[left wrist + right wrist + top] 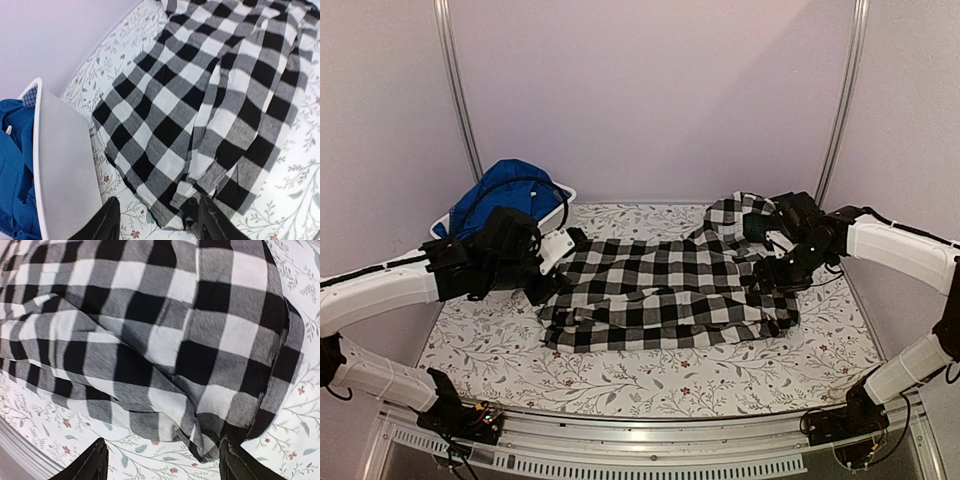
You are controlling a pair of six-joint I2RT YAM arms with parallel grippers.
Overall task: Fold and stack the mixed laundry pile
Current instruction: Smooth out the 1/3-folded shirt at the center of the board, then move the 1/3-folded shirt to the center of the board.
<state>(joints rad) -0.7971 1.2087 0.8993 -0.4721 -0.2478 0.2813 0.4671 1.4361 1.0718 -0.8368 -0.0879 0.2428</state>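
Note:
The black-and-white checked shirt (660,295) lies spread and partly folded across the middle of the floral cloth. My left gripper (548,280) hovers at the shirt's left end. In the left wrist view the left gripper (159,222) is open over the shirt (200,100), and a buttoned corner lies beside its right finger (210,220), held by neither. My right gripper (772,272) is at the shirt's right end. The right wrist view shows the right gripper (167,465) open, the shirt's (165,330) rumpled edge lying loose just beyond its fingertips. A bright blue garment (505,195) fills the tub.
The white plastic tub (565,195) stands at the back left, close beside my left wrist; its wall (65,165) fills the left of the left wrist view. Metal posts (455,90) rise at both back corners. The table's metal front rail (640,440) runs along the near edge.

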